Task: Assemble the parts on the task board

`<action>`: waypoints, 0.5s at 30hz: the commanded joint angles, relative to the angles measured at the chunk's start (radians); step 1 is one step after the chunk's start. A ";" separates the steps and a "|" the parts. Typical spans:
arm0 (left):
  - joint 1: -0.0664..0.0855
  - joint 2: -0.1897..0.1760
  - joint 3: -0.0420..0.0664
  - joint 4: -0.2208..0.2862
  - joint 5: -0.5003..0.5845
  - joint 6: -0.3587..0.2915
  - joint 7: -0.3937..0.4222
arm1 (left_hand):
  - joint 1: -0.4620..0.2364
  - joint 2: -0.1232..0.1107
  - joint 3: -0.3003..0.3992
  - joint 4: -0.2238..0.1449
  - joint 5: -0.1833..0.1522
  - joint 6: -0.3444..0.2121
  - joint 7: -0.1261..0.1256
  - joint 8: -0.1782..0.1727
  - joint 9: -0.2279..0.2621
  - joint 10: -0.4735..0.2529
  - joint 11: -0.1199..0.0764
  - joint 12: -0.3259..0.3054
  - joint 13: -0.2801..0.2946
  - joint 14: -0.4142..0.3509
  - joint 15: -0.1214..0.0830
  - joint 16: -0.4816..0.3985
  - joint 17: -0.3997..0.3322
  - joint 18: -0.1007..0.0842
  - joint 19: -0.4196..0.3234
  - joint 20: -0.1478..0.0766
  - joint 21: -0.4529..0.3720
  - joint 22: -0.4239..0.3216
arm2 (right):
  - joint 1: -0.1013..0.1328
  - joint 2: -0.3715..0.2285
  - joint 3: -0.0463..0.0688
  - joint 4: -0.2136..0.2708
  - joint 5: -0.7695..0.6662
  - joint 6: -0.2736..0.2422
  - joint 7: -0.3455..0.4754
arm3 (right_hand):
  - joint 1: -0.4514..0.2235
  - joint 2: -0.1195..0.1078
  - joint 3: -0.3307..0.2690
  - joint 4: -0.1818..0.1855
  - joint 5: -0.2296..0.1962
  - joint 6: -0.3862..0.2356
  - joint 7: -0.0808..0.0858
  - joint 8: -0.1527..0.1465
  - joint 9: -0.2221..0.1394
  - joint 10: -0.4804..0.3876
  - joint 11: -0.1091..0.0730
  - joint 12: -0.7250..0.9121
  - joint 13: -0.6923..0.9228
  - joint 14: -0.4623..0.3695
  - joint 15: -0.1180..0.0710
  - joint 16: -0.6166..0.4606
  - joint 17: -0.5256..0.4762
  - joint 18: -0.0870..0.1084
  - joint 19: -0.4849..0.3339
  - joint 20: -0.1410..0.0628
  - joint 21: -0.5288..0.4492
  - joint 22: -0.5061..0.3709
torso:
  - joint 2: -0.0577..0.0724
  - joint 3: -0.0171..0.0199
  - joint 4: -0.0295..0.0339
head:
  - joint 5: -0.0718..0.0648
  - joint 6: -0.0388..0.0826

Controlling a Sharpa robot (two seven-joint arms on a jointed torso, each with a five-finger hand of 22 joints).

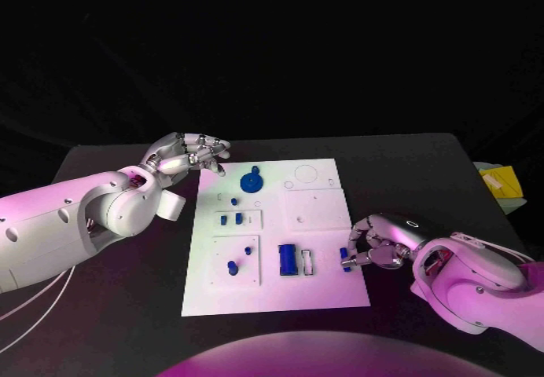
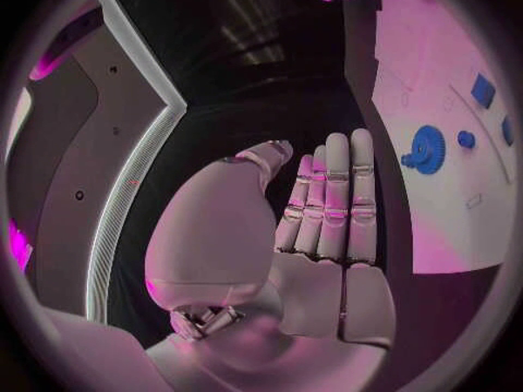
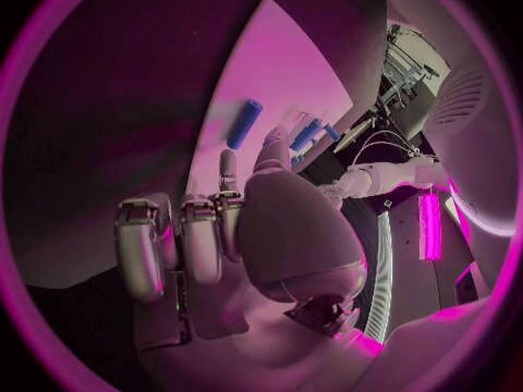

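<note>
The task board (image 1: 323, 294) lies in the middle of the black worktop (image 1: 113, 314), with small blue parts on it — a blue gear (image 1: 251, 184) near its far left corner. The left robot hand (image 1: 187, 155) hovers just beside that corner, fingers partly bent and together, holding nothing. The right robot hand (image 1: 380, 239) is at the board's right edge, fingers curled next to a small blue part (image 1: 344, 258) — I cannot tell if it grips it.
</note>
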 commanded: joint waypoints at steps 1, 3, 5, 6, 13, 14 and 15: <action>0.000 0.000 0.000 0.003 0.005 0.013 0.009 | 0.002 0.010 0.007 0.001 0.003 -0.004 0.001 -0.005 0.001 -0.010 -0.001 -0.001 0.001 0.001 0.006 -0.005 0.001 0.011 0.002 -0.001 0.001 0.001 | -0.006 0.007 0.000 -0.005 -0.064 0.037 -0.058 | 0.069 0.079 -0.022 -0.001 -0.001 0.009 -0.002 -0.009 -0.004 0.036 -0.001 -0.008 -0.020 0.104 0.006 0.004 0.263 -0.006 0.104 0.006 0.003 0.263 | 0.002 -0.0001 0.0015 | 0.002 -0.001; 0.000 0.000 0.000 0.003 0.005 0.013 0.009 | 0.002 0.010 0.007 0.001 0.003 -0.004 0.001 -0.005 0.001 -0.010 -0.001 -0.001 0.001 0.001 0.006 -0.005 0.001 0.011 0.002 -0.001 0.001 0.001 | -0.008 0.011 0.000 -0.008 -0.068 0.040 -0.063 | 0.073 0.079 -0.022 -0.002 -0.001 0.012 -0.002 -0.013 -0.006 0.037 -0.001 -0.008 -0.020 0.104 0.006 0.004 0.263 -0.006 0.104 0.006 0.004 0.263 | 0.002 -0.0001 0.0018 | 0.001 -0.001; 0.000 -0.001 0.000 0.003 0.005 0.013 0.009 | 0.002 0.010 0.007 0.001 0.003 -0.004 0.001 -0.005 0.001 -0.010 -0.001 -0.001 0.001 0.001 0.006 -0.005 0.001 0.011 0.002 -0.001 0.001 0.001 | -0.010 0.016 0.000 -0.011 -0.071 0.045 -0.067 | 0.084 0.082 -0.020 -0.006 0.001 0.019 -0.003 -0.019 -0.009 0.038 -0.002 -0.007 -0.019 0.104 0.005 0.004 0.263 -0.007 0.105 0.006 0.006 0.263 | 0.001 -0.0006 0.0007 | 0.001 -0.003; 0.000 -0.002 0.000 0.003 0.005 0.013 0.009 | 0.002 0.010 0.007 0.001 0.003 -0.004 0.001 -0.005 0.001 -0.010 -0.001 -0.001 0.001 0.001 0.006 -0.005 0.001 0.011 0.002 -0.001 0.001 0.001 | -0.012 0.018 0.000 -0.013 -0.072 0.048 -0.068 | 0.090 0.083 -0.020 -0.007 0.003 0.023 -0.004 -0.021 -0.010 0.038 -0.003 -0.006 -0.019 0.104 0.005 0.004 0.263 -0.007 0.105 0.005 0.006 0.263 | 0.001 -0.0007 0.0008 | 0.001 -0.003; 0.000 -0.003 0.000 0.004 0.005 0.014 0.009 | 0.002 0.010 0.007 0.001 0.003 -0.004 0.001 -0.005 0.001 -0.010 -0.001 -0.001 0.001 0.001 0.006 -0.005 0.001 0.011 0.002 -0.001 0.001 0.001 | -0.028 0.034 0.000 -0.023 -0.084 0.068 -0.080 | 0.106 0.088 -0.018 -0.010 0.000 0.035 -0.006 -0.030 -0.014 0.040 -0.005 -0.006 -0.018 0.104 0.003 0.004 0.263 -0.007 0.105 0.004 0.006 0.263 | 0.001 -0.0001 0.0007 | 0.006 -0.006; 0.000 -0.003 0.000 0.004 0.005 0.014 0.009 | 0.002 0.010 0.007 0.001 0.003 -0.004 0.001 -0.005 0.001 -0.010 -0.001 -0.001 0.001 0.001 0.006 -0.005 0.001 0.011 0.002 -0.001 0.001 0.001 | -0.029 0.035 0.000 -0.024 -0.085 0.069 -0.081 | 0.107 0.088 -0.018 -0.010 -0.001 0.036 -0.006 -0.031 -0.014 0.040 -0.005 -0.005 -0.018 0.104 0.003 0.004 0.263 -0.007 0.105 0.004 0.006 0.263 | 0.001 0.0000 0.0008 | 0.006 -0.007; 0.000 -0.004 0.000 0.004 0.005 0.013 0.009 | 0.002 0.010 0.007 0.001 0.003 -0.004 0.001 -0.005 0.001 -0.010 -0.001 -0.001 0.001 0.001 0.006 -0.005 0.001 0.011 0.002 -0.001 0.001 0.001 | -0.031 0.037 0.000 -0.025 -0.087 0.070 -0.083 | 0.107 0.087 -0.019 -0.010 -0.002 0.037 -0.007 -0.031 -0.014 0.041 -0.005 -0.004 -0.017 0.104 0.002 0.004 0.263 -0.007 0.105 0.004 0.006 0.263 | 0.001 0.0000 0.0008 | 0.006 -0.007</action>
